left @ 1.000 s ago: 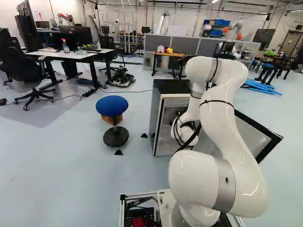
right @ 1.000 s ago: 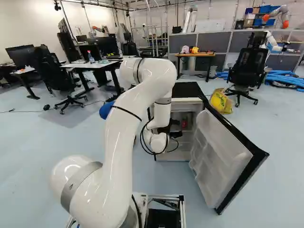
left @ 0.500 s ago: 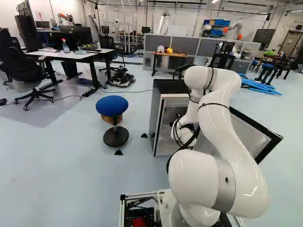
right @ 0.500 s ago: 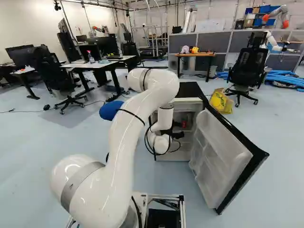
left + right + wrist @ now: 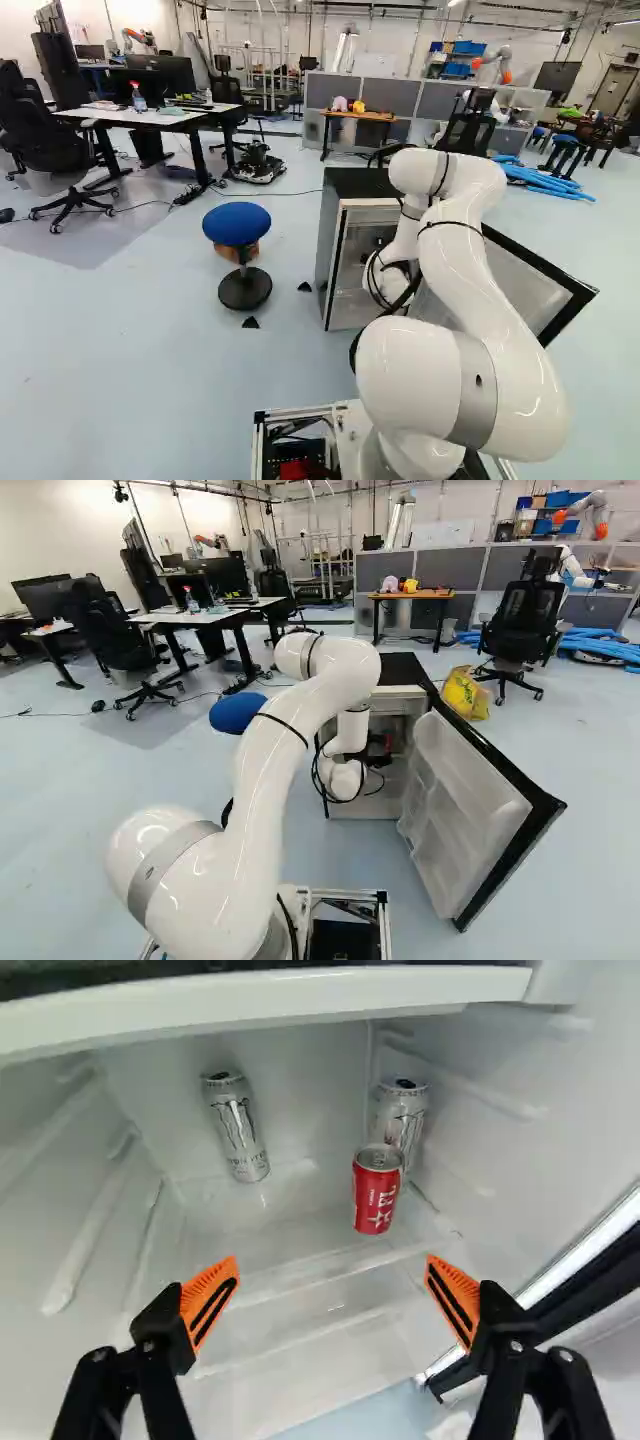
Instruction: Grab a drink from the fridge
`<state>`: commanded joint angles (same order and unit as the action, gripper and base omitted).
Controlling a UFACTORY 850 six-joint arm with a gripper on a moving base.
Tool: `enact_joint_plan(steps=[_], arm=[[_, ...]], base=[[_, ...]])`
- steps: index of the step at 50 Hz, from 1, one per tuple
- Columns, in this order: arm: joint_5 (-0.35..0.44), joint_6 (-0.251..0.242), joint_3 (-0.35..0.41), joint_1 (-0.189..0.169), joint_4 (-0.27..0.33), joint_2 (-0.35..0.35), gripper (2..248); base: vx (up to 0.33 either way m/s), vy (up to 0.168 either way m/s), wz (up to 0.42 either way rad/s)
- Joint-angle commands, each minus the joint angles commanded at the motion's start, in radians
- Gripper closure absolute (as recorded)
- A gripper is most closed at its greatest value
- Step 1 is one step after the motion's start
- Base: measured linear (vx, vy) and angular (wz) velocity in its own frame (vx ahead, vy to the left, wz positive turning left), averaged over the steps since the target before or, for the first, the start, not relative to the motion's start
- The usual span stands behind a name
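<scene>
So the blue stool (image 5: 237,224) sits on a shiny pale blue floor (image 5: 110,340), and in the left base view there's a white-topped desk (image 5: 117,116) behind it to the left, plus a black office chair (image 5: 40,140) further left. Well behind the stool you've got a small wooden table (image 5: 378,116) by grey partitions (image 5: 390,95), then pale walls (image 5: 270,40). Way off to its right in the right base view are a yellow bag (image 5: 465,695) and some blue tubes (image 5: 605,645).
</scene>
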<state>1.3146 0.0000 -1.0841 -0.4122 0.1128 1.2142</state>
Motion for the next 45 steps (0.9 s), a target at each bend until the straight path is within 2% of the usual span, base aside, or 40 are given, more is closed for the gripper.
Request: enact_joint_plan(steps=[45], arm=[[-0.009,0.0,-0.21,-0.014,0.0,0.109,3]], base=[[0.0,0.0,0.0]])
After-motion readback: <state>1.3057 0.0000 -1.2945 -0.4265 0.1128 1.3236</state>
